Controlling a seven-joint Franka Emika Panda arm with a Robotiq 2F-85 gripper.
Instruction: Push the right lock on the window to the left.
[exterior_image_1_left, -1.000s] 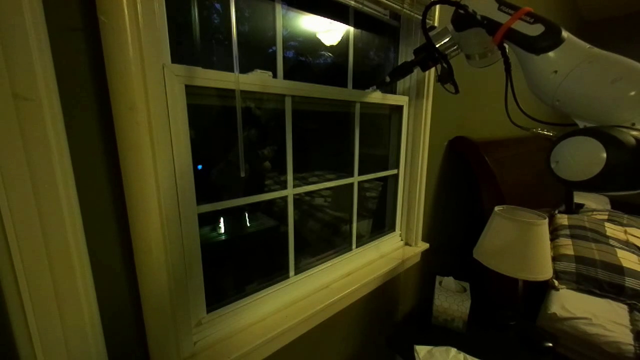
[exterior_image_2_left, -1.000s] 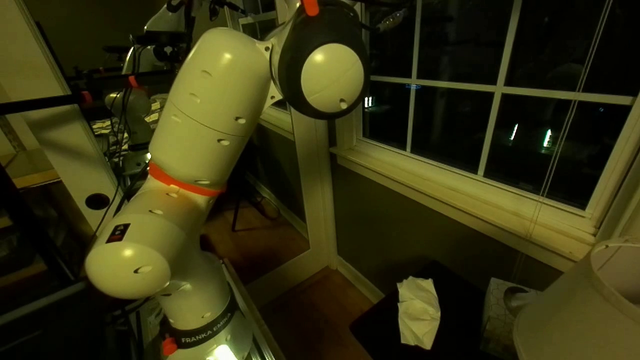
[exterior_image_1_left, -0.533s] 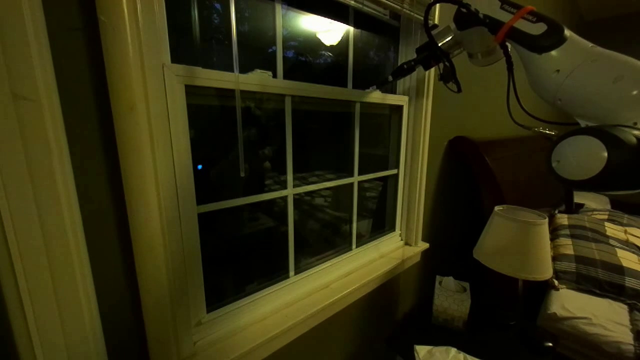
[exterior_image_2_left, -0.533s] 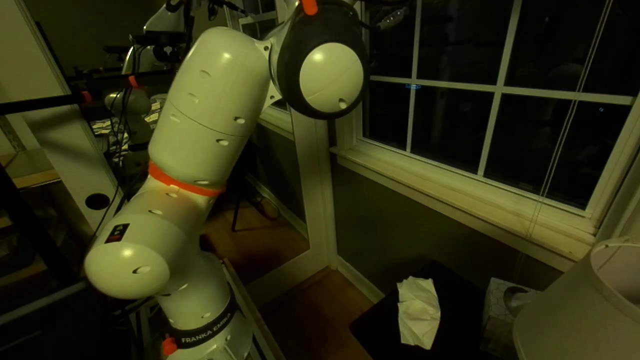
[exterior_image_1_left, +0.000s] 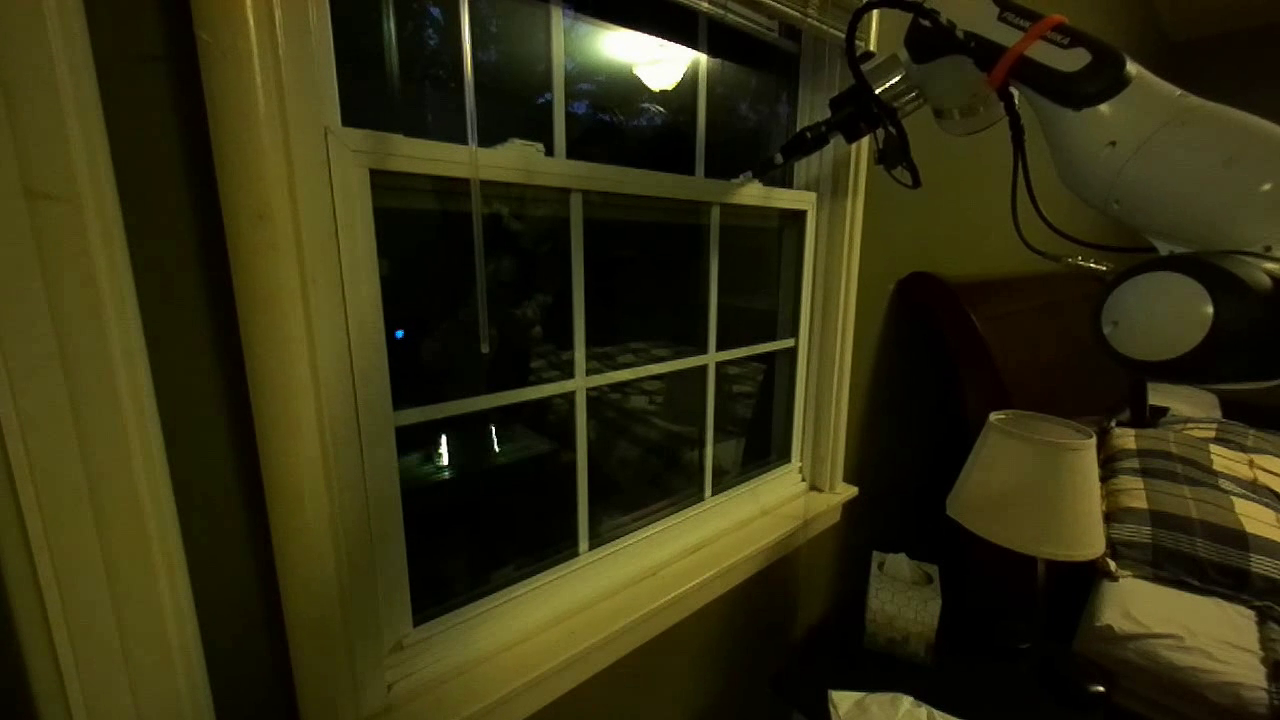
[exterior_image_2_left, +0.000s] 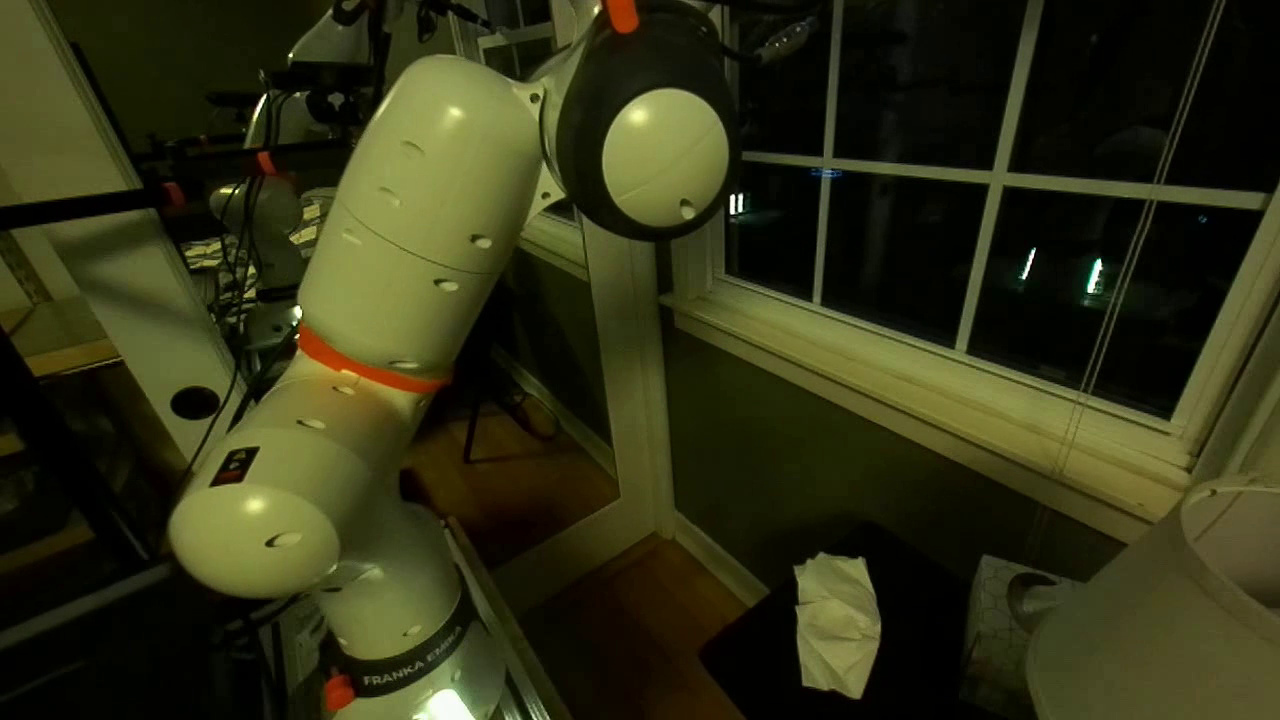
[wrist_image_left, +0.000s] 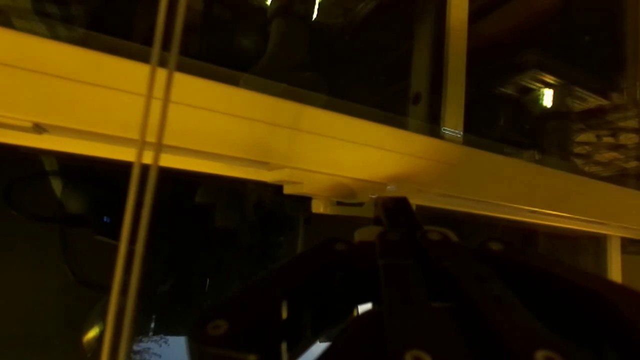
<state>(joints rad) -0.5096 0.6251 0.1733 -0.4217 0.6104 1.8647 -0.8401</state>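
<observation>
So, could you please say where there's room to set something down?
The windowsill looks bare below the lower panes; the dark tabletop between crumpled paper and tissue box seems free too, though dim. It's crowded at the right lock, where the gripper sits, and around the lamp.

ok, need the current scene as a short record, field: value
gripper: shut, tip at the right lock; firm contact unclear
right lock: on the window's middle rail; lever position too dim to read
left lock: same rail, away from the gripper
nearby: lamp, tissue box, plaid bedding
light: dim
</observation>
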